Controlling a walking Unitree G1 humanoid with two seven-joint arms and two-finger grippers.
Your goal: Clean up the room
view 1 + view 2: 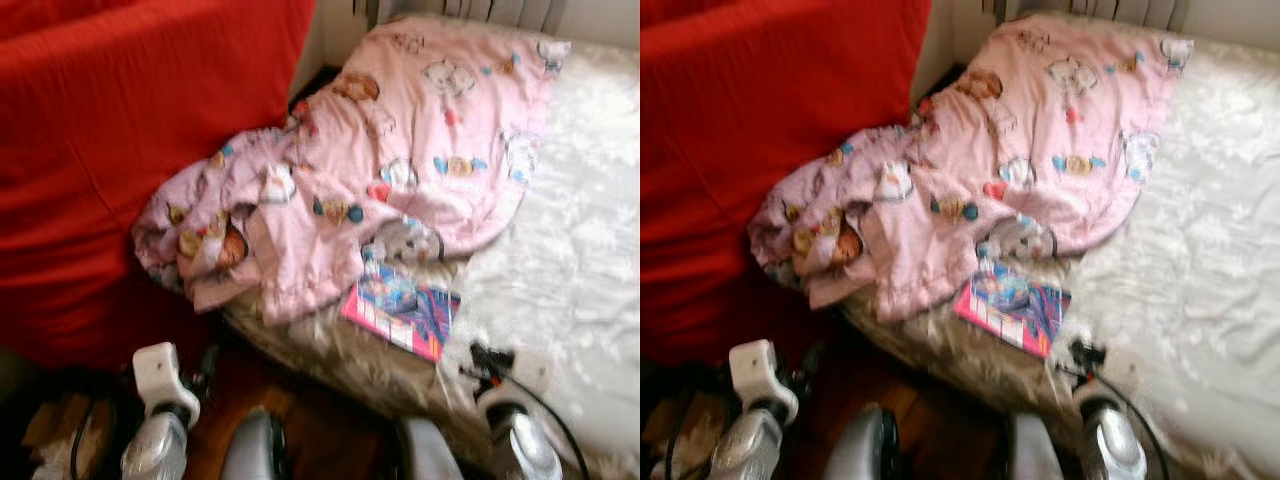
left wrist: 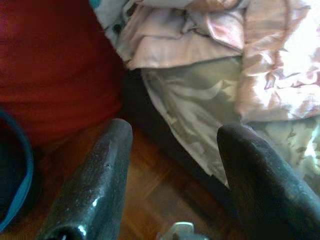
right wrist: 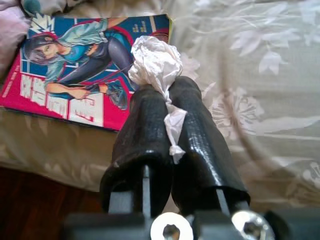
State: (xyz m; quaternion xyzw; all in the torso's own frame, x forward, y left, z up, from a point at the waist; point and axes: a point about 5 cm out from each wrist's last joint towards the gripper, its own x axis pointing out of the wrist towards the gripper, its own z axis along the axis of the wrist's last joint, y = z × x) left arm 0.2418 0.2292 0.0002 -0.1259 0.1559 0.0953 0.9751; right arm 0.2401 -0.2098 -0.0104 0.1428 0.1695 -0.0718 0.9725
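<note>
**Tissue in my pincer, now keep it there**

My right pincer is closed on a crumpled white tissue; most of the wad sticks out past the tips, and a thin tail hangs between my fingers. Just beyond the tips the comic lies on the bed. I judge the hold is small, so I should keep it pressed and carry slowly. My left pincer is open, low over the floor, beside the blanket.

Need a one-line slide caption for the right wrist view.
Right pincer shut on a crumpled white tissue, held over a manga book on the floral bedsheet.
</note>
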